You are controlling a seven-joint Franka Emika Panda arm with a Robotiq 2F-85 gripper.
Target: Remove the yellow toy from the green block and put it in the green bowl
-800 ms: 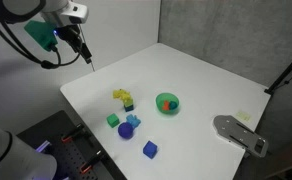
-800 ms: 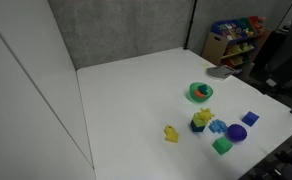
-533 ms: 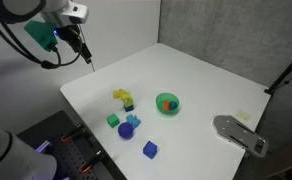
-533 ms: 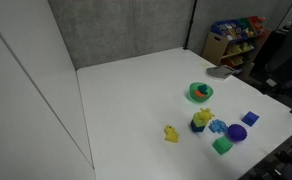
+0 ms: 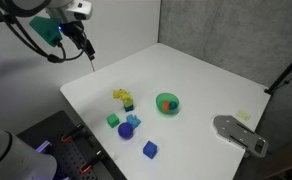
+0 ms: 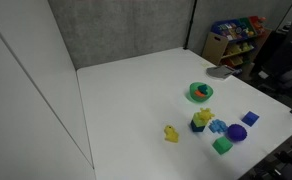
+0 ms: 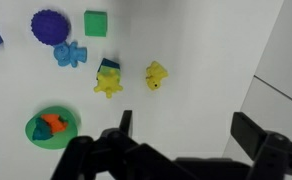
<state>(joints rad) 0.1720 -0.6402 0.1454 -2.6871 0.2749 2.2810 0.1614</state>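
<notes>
The yellow toy (image 7: 107,87), star-like, rests on the green block (image 7: 110,66) near the table's middle; it shows in both exterior views (image 5: 119,95) (image 6: 201,117). The green bowl (image 7: 31,130) stands close by, also in both exterior views (image 5: 176,104) (image 6: 193,97), with small orange and teal pieces inside. My gripper (image 7: 186,125) is open and empty. It hangs high above the table, well away from the toys, and is out of frame in one exterior view.
Another small yellow piece (image 7: 156,75) lies beside the toy. A teal-green cube (image 7: 96,22), a blue spiky ball (image 7: 48,26), a light blue toy (image 7: 70,53) and a blue cube (image 5: 150,149) sit nearby. A grey object (image 5: 239,133) lies at a table edge.
The arm has shifted slightly up and to the right in an exterior view. The toys, block and bowl have not moved.
</notes>
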